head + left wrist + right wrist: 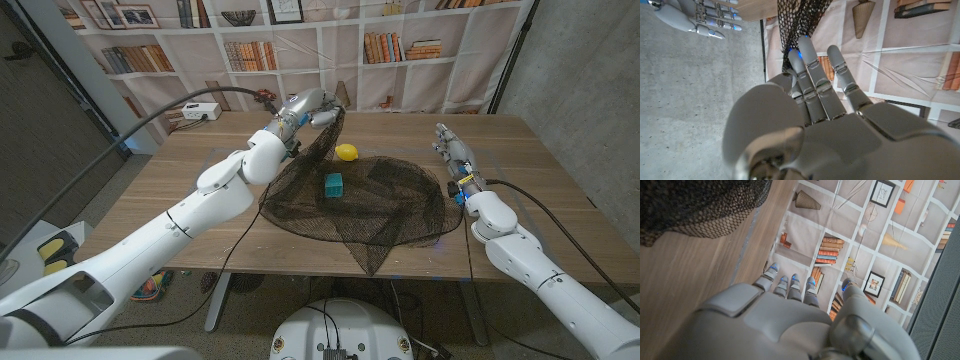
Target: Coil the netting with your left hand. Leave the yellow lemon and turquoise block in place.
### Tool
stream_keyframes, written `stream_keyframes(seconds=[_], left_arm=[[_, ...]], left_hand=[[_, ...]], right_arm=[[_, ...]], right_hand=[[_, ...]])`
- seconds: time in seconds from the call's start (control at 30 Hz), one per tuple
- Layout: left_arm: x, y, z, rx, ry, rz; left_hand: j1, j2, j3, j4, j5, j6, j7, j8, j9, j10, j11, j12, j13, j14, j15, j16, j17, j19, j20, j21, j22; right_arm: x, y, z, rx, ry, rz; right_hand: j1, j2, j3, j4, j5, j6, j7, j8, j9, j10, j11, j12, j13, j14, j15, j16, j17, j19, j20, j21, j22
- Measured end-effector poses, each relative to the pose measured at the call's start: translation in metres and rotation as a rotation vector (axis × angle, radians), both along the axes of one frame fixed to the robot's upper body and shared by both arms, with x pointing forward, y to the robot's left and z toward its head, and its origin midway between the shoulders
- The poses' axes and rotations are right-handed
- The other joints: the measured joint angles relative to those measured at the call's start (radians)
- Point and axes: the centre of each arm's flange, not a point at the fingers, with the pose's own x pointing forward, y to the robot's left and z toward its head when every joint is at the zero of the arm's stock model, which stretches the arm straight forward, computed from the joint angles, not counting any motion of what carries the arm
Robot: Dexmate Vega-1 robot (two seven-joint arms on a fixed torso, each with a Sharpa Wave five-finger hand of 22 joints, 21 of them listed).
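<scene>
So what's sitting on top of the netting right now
A turquoise block sits on the netting near its middle. The lemon lies at the far edge; whether it rests on mesh or wood is unclear. Anything beneath the folds is hidden.

One black netting (370, 205) lies spread on the single wooden tabletop (180, 190). One yellow lemon (346, 152) sits there, and one turquoise block (333, 184). Two robot hands are in view: one left hand (318, 108) and one right hand (450, 150). One white power strip (200, 111) lies at the far corner of the tabletop.
</scene>
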Motion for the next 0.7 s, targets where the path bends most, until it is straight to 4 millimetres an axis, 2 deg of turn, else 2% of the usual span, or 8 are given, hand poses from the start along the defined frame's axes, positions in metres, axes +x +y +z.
stream_keyframes(seconds=[0.23, 0.27, 0.7], left_arm=[[0.002, -0.014, 0.004, 0.036, 0.014, -0.065], [-0.002, -0.024, 0.001, 0.072, 0.031, -0.122], [0.003, -0.061, -0.007, 0.205, 0.109, -0.230]], left_hand=[[0.005, -0.006, 0.000, 0.000, 0.000, 0.002, -0.002, -0.003, 0.000, 0.000, 0.000, -0.002, -0.001, 0.000, 0.000, -0.006, 0.001, 0.000, 0.000, 0.004, -0.003], [0.005, -0.006, 0.000, 0.000, 0.000, 0.002, -0.002, -0.003, 0.000, 0.000, 0.000, -0.002, -0.001, 0.000, 0.000, -0.006, 0.001, 0.000, 0.000, 0.008, -0.003], [0.005, -0.006, 0.004, 0.004, 0.000, 0.002, -0.002, -0.011, -0.003, 0.000, 0.000, -0.003, -0.005, 0.002, 0.002, -0.022, 0.006, -0.005, -0.005, 0.015, -0.003]], right_arm=[[-0.002, -0.003, -0.003, 0.008, -0.002, -0.005], [-0.002, -0.004, -0.005, 0.011, 0.001, -0.008], [-0.007, -0.009, -0.011, 0.020, 0.000, -0.013]], right_hand=[[0.000, 0.000, 0.000, 0.000, 0.000, 0.000, 0.000, 0.000, 0.000, 0.000, 0.000, 0.000, 0.000, 0.000, 0.000, 0.000, 0.000, 0.000, 0.000, 0.000, 0.000], [0.000, 0.000, 0.000, 0.000, 0.000, 0.000, 0.000, 0.000, 0.000, 0.000, 0.000, 0.000, 0.000, 0.000, 0.000, 0.000, 0.000, 0.000, 0.000, 0.000, 0.000], [0.000, 0.000, 0.000, 0.000, 0.000, 0.000, 0.000, 0.000, 0.000, 0.000, 0.000, 0.000, 0.000, 0.000, 0.000, 0.000, 0.000, 0.000, 0.000, 0.000, 0.000]])
